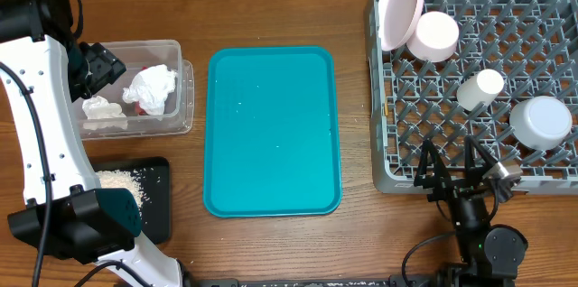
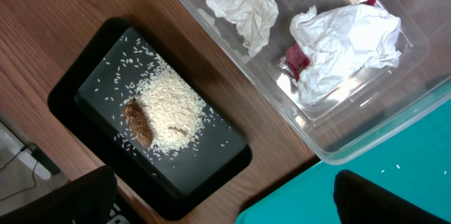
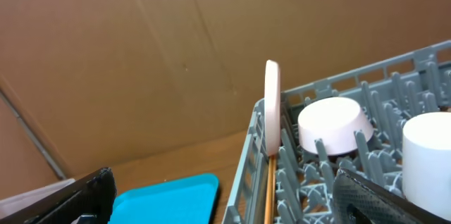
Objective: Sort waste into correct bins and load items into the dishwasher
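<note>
- Standing wide apart with nothing between its fingers, the left gripper (image 2: 222,185) hung above the black tray (image 2: 70,94) and the clear tub (image 2: 366,146). The right gripper (image 3: 222,192) was spread just as wide and empty at the near edge of the grey rack (image 1: 384,97).
- The tissues (image 2: 243,5) and the red wrapper (image 2: 296,58) lay in the tub. They looked light, soft and crushable, so a pinch on any raised fold would probably hold.
- The rice (image 2: 173,111) and the brown scrap (image 2: 139,125) sat on the black tray. Loose grains would likely scatter, so lifting the tray by its rim seemed safer.
- The plate (image 1: 402,3) stood on edge in the rack's corner, with the pink bowl (image 1: 435,36) mouth down beside it. The cup (image 1: 480,88) and the larger bowl (image 1: 540,122) sat further along. All looked stiff, smooth and breakable, best taken at the rim.
- A chopstick (image 3: 270,189) showed beside the plate. It looked light and thin, best held mid-length.
</note>
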### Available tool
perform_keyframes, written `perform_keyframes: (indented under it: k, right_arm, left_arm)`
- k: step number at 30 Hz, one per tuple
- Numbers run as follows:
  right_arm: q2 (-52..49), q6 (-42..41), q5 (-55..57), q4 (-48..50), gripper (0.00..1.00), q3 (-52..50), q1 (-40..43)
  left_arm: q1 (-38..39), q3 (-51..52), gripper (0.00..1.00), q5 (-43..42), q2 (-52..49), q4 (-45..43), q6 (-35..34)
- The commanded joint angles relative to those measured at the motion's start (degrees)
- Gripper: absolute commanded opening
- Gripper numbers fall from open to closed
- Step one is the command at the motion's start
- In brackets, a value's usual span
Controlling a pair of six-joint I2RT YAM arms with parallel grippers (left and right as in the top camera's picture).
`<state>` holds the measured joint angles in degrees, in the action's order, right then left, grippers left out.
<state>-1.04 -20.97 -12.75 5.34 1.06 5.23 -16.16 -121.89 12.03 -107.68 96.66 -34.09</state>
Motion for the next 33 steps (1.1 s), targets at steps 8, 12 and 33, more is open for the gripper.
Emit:
perform_keyframes:
  k: [8,12,33]
  right_arm:
    - [0.9,-0.2,10.7,-6.1,1.0,-0.6,0.3]
    - [0.9,0.7,12.1,-10.2,1.0,-0.6,0.3]
    - [0.9,16.5,11.9,-10.2,1.0,-0.6,0.3]
  left_arm:
    - [0.1,-0.9,1.0,-0.1,1.1,0.1,0.7]
    - [0.1,-0.9,1.0,-0.1,1.1,0.1,0.7]
    - [0.1,-0.9,1.0,-0.1,1.1,0.1,0.7]
